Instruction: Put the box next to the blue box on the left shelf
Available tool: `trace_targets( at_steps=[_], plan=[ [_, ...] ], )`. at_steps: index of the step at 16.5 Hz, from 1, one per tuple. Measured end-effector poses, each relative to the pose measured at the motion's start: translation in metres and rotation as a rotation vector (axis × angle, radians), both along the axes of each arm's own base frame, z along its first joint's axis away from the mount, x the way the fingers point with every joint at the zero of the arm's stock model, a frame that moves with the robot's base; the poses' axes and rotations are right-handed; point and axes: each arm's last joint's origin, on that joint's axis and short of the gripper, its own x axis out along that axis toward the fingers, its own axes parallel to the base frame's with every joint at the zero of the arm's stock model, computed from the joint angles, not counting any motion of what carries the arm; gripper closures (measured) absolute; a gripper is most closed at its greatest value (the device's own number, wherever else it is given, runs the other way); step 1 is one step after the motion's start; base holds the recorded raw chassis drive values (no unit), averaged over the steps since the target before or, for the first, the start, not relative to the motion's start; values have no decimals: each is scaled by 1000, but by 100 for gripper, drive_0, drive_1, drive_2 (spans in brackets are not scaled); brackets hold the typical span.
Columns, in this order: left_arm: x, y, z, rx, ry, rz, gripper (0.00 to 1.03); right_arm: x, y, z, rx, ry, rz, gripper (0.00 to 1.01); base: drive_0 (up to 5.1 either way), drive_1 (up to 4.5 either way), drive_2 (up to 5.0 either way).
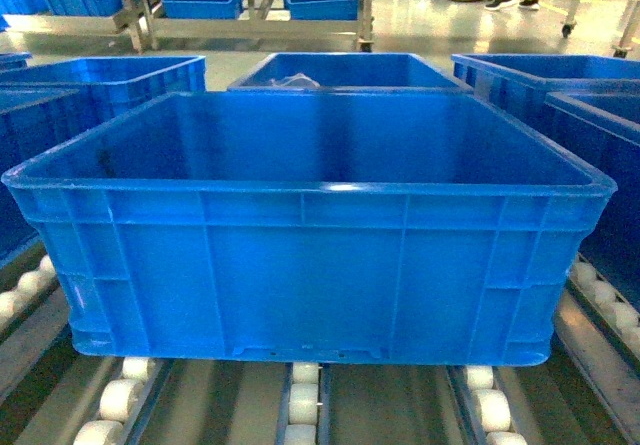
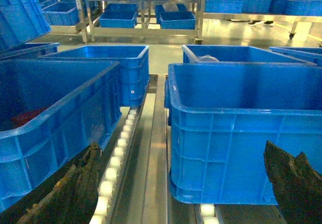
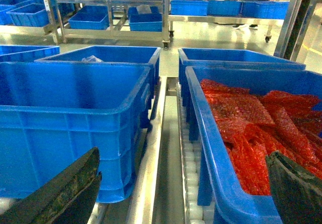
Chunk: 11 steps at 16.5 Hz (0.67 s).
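Observation:
The box is a large, empty bright-blue crate resting on the white rollers of the left shelf, filling the middle of the head view. Another blue box stands close on its left, a narrow rail gap between them. My left gripper is open, one finger before each crate, gripping nothing. My right gripper is open too, with the box on its left. Neither gripper shows in the head view.
On the right, a blue crate holds red plastic bags. More blue crates sit behind on the rollers. Across a shiny floor stand metal racks with small blue bins. A roller rail runs beneath the right crate.

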Motion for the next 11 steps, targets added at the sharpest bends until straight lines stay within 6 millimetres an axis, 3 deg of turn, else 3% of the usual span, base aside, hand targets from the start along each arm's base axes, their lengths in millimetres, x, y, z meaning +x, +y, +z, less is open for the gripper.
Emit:
trace_targets(
  at_steps=[11],
  plan=[
    [0, 0, 0, 0, 0, 0, 5, 0, 0, 0, 0, 0, 0, 3, 0, 0, 0]
  ],
)
